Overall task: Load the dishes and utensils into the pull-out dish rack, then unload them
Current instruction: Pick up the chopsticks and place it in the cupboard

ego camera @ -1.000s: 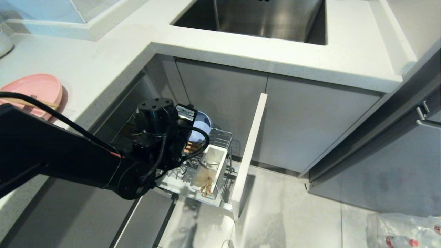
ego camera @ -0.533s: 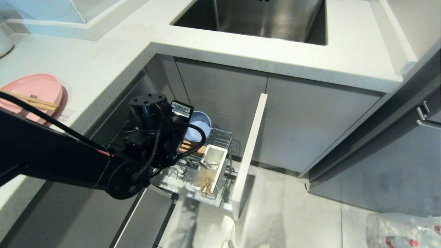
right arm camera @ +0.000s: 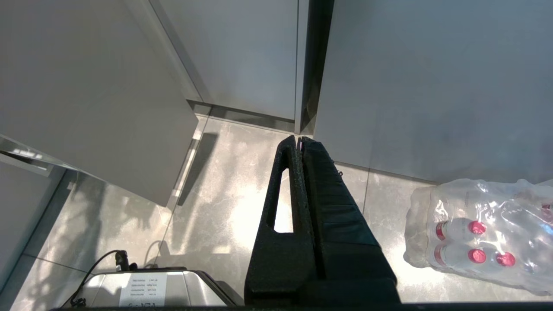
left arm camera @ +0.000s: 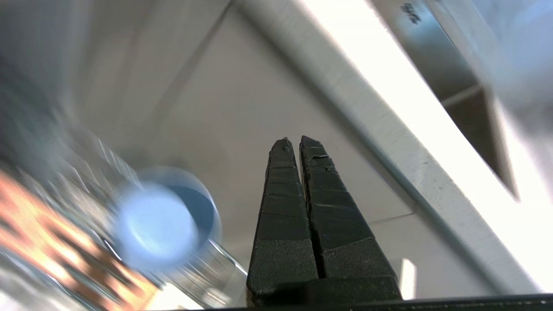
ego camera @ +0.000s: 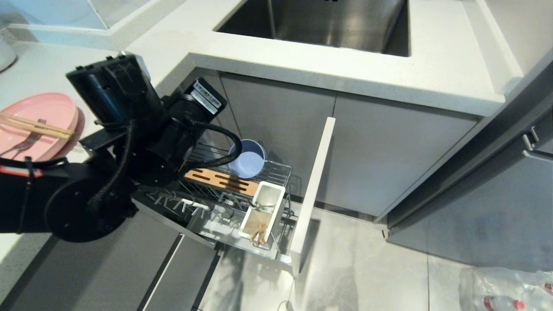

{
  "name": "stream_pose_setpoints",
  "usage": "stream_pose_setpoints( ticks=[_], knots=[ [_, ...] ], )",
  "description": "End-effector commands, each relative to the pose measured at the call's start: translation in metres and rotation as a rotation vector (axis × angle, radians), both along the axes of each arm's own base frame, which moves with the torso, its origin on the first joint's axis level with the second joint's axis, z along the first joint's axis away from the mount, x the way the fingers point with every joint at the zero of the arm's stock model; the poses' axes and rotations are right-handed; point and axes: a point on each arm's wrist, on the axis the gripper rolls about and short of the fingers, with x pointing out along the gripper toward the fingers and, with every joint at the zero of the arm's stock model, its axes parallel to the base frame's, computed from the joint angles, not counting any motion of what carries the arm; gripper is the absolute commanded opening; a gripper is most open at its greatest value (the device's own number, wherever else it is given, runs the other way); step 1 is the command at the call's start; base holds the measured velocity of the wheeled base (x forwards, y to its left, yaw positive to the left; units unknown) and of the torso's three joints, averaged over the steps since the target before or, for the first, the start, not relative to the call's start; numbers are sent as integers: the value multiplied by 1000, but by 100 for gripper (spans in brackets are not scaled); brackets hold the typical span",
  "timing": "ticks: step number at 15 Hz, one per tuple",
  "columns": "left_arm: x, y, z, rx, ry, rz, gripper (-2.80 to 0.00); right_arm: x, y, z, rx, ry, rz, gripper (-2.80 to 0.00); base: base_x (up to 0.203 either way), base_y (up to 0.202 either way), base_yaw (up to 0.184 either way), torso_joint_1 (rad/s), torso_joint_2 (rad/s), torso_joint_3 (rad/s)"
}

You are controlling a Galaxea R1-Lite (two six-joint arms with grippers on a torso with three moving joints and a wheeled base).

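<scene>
Blue-grey bowl (ego camera: 246, 158) sits racked; left gripper (left arm camera: 298, 144), pinched shut and empty, should swing toward ten o'clock for the pink plate (ego camera: 36, 125).

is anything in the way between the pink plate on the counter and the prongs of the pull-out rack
Nothing visible blocks the prongs of the pull-out rack, which stand bare. The left arm hangs between them and the pink plate, its left end effector shut and empty. Chopsticks and a fork lie on the plate and need clearing first.
</scene>
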Motion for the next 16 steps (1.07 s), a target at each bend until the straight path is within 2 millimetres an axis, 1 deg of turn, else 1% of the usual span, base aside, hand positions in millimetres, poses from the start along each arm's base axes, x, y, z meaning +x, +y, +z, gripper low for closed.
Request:
stream_pose_setpoints(
  ticks=[1, 3, 4, 6, 8, 9, 10, 12, 13, 15, 16],
  knots=[
    [-18, 10, 32, 136, -90, 52, -280, 0, 0, 0, 0, 0, 0, -280, 0, 0, 0, 0, 0, 0],
    [-30, 21, 71, 199, -134, 110, -280, 0, 0, 0, 0, -1, 0, -280, 0, 0, 0, 0, 0, 0],
    [-36, 29, 90, 225, -140, 162, -280, 0, 0, 0, 0, 1, 0, -280, 0, 0, 0, 0, 0, 0],
    [-47, 55, 123, 276, -107, 320, -280, 0, 0, 0, 0, -1, 0, -280, 0, 0, 0, 0, 0, 0],
    [-57, 78, 150, 265, -95, 428, -280, 0, 0, 0, 0, 0, 0, -280, 0, 0, 0, 0, 0, 0],
    [-58, 93, 154, 267, -56, 503, -280, 0, 0, 0, 0, 1, -1, -280, 0, 0, 0, 0, 0, 0],
    [-60, 102, 157, 261, -16, 552, -280, 0, 0, 0, 0, -1, 0, -280, 0, 0, 0, 0, 0, 0],
    [-69, 111, 171, 121, -14, 591, -280, 0, 0, 0, 0, -1, 0, -280, 0, 0, 0, 0, 0, 0],
    [-69, 118, 175, 70, 2, 624, -280, 0, 0, 0, 0, -1, 0, -280, 0, 0, 0, 0, 0, 0],
    [-62, 137, 176, 8, 64, 700, -280, 0, 0, 0, 0, -1, 0, -280, 0, 0, 0, 0, 0, 0],
    [-55, 148, 171, 2, 111, 721, -280, 0, 0, 0, 0, -1, 0, -280, 0, 0, 0, 0, 0, 0]
  ],
)
